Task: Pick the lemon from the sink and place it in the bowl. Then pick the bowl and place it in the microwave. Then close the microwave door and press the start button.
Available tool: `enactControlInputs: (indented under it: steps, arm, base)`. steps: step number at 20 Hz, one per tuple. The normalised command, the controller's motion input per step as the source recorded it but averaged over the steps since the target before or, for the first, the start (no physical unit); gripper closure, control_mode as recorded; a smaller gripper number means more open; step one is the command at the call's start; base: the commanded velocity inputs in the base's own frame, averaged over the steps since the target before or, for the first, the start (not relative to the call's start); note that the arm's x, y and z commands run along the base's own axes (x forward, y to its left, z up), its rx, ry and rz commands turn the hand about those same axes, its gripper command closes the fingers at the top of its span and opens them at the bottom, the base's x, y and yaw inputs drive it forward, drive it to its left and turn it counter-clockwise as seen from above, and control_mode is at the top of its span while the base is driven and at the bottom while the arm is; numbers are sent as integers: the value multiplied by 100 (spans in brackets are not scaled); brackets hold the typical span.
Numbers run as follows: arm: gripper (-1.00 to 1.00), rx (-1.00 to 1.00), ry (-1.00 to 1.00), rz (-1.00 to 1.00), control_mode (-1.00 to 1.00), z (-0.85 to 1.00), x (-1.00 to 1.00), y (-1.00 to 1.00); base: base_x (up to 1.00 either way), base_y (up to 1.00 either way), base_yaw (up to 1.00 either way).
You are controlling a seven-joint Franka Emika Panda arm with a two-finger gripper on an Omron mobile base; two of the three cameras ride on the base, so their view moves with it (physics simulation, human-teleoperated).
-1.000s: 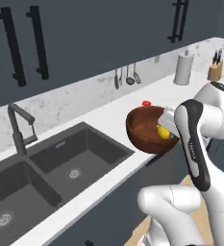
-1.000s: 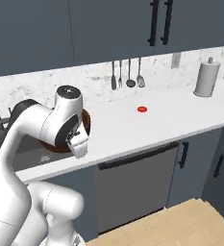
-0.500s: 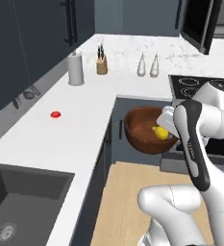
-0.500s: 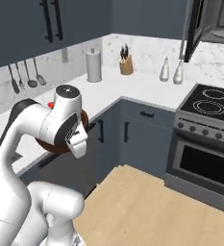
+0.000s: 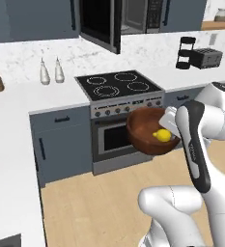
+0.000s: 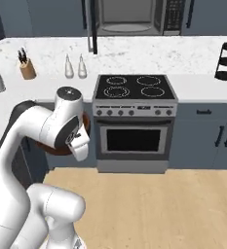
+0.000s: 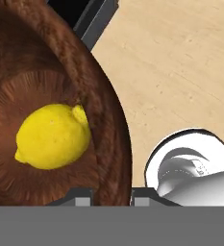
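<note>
Far beyond the hand, up on the wall: wide steel-grey microwave point(image 6: 134, 17) with grey cavity exposed, its black-glass microwave door point(image 5: 100, 26) swung open. Below that, ahead of the hand: steel range with black four-burner cooktop point(image 6: 134, 87) set into the white marbled desk point(image 6: 202, 87). Underneath the hand: pale wooden floor point(image 7: 180, 72). Held aloft over that floor: deep round reddish-brown wood-like bowl point(image 5: 150, 131), rim pinched between the two fingertips of the hand point(image 7: 112, 196), which is clamped tight on it. Inside the bowl, just beyond the fingertips: small bright yellow lemon point(image 7: 52, 136), resting on the bottom.
</note>
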Motion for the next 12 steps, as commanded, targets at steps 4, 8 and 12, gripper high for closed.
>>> enactControlInputs:
  steps: [4,8,12]
  arm:
    - [100,0,0,0,100,0,0,0]
    - [100,0,0,0,100,0,0,0]
    - [100,0,0,0,100,0,0,0]
  base:
    - [83,-66,-41]
    - [98,-54,-15]
    - [100,-44,0]
